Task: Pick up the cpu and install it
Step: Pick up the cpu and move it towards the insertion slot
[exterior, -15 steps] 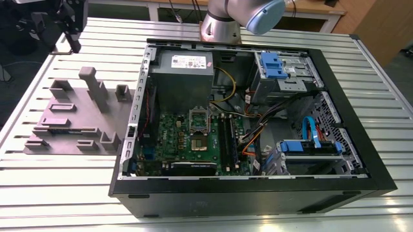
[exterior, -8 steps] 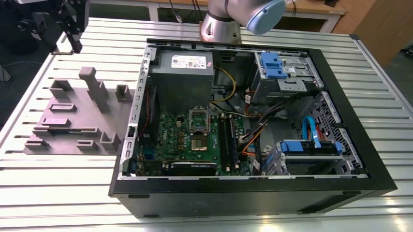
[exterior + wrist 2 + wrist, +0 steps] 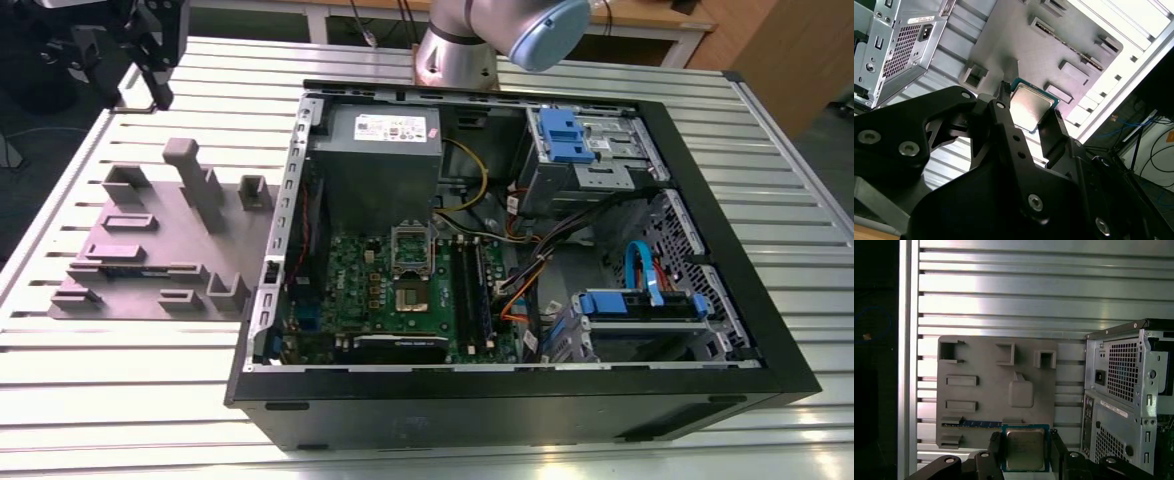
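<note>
Ribbed metal tabletop (image 3: 1004, 290) with grey fixture plate (image 3: 989, 405), above it claw (image 3: 1025, 439) tight around cpu (image 3: 1025, 451).

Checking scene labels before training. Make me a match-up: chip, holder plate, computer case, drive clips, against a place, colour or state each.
Things:
1. chip
2. holder plate
3. computer case
4. drive clips

States:
A. blue
B. side open, board showing
C. gripped in the claw
D. flat on the slatted table, beside the case

Pairs: 1-C, 2-D, 3-B, 4-A
</note>
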Robot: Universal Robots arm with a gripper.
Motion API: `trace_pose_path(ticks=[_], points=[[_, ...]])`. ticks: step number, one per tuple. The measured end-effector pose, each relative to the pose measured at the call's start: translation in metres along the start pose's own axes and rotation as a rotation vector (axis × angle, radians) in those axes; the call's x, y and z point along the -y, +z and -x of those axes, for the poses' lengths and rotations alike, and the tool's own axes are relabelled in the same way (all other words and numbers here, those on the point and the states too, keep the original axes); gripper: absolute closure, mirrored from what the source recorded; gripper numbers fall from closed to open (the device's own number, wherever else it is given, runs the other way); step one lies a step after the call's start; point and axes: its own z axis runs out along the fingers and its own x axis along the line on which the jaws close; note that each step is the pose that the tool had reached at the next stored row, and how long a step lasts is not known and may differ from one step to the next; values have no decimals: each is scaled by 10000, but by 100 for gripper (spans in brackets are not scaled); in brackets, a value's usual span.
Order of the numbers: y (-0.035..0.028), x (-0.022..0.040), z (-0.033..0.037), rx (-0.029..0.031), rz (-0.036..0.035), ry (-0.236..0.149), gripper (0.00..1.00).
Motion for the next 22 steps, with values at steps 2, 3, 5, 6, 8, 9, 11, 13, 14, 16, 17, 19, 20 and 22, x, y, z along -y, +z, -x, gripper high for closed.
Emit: trace_pose_path(ticks=[2, 3, 5, 6, 8, 9, 11, 13, 14, 16, 17, 19, 20, 22], points=[[0, 0, 4, 0, 0, 0, 53], [0, 0, 6, 0, 0, 0, 53], [0, 0, 10, 0, 0, 0, 53], [0, 0, 12, 0, 0, 0, 53], [0, 1, 48, 0, 0, 0, 53], [0, 1, 49, 0, 0, 0, 53], [0, 1, 53, 0, 0, 0, 53], [1, 1, 57, 0, 0, 0, 53], [1, 1, 60, 1, 0, 0, 53], [0, 1, 66, 0, 0, -1, 53], [1, 1, 68, 0, 0, -1, 53], [1, 1, 74, 0, 0, 0, 53], [0, 1, 77, 0, 0, 0, 53], [0, 1, 83, 0, 0, 0, 53]])
